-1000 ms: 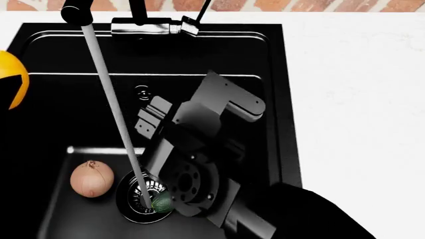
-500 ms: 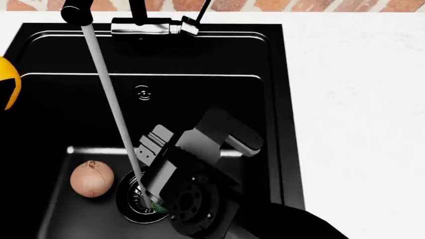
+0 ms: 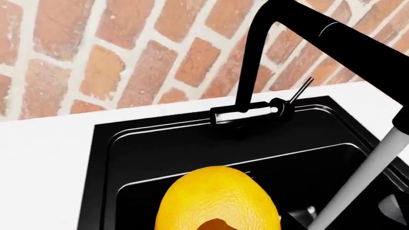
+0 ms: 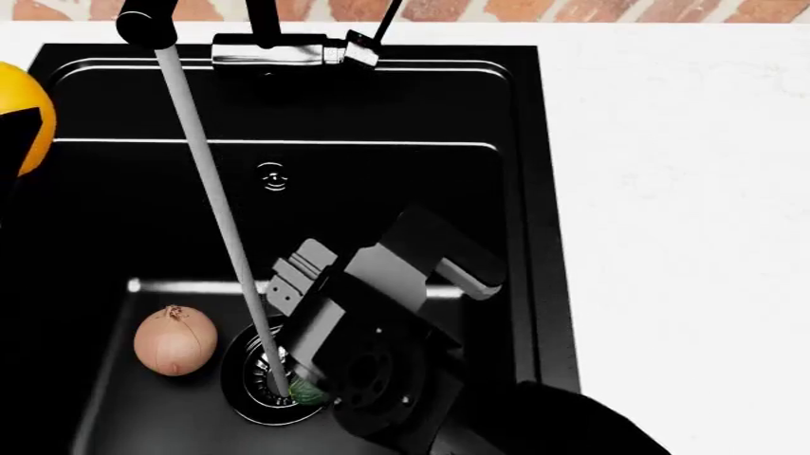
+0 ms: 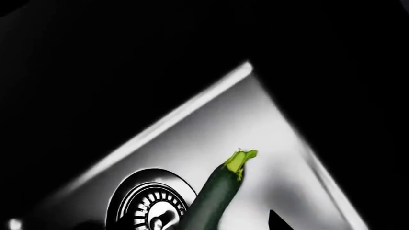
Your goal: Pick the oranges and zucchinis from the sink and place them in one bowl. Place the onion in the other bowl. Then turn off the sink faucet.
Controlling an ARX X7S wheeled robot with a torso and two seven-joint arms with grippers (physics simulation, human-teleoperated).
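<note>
Desk [image 4: 684, 237], white and broad, surrounds the sink [image 4: 506, 95], and that deep black basin is the landmark for everything here. Brick wall [image 3: 96, 57] runs behind the sink's far rim. On that far rim sits the sink faucet [image 4: 272, 49], its silver section lying crosswise and its black spout end [image 4: 148, 26] reaching toward the sink's left side; a pale stream of water [image 4: 215, 209] slants from that spout end down to the round ribbed drain [image 4: 247, 374] on the sink floor, so the water is running. Right arm [image 4: 379, 332], big and dark, reaches down into the sink, over the drain's right edge. Its right claw is hidden under the arm's own bulk in the head view, and I cannot tell whether it is wide or narrow. The right wrist view shows a zucchini [image 5: 217, 191], dark green with its light green stem tip pointing away from the camera, lying just beside the drain; in the head view only a sliver of green peeks out at the drain's right edge, under the arm. An orange [image 4: 23, 114] hangs above the sink's left rim, with a dark part of the left claw across it; the left wrist view shows that fruit close up against the camera, so the claw is holding it. An onion [image 4: 174, 339], pinkish-tan, rests on the sink floor, just left of the drain.
</note>
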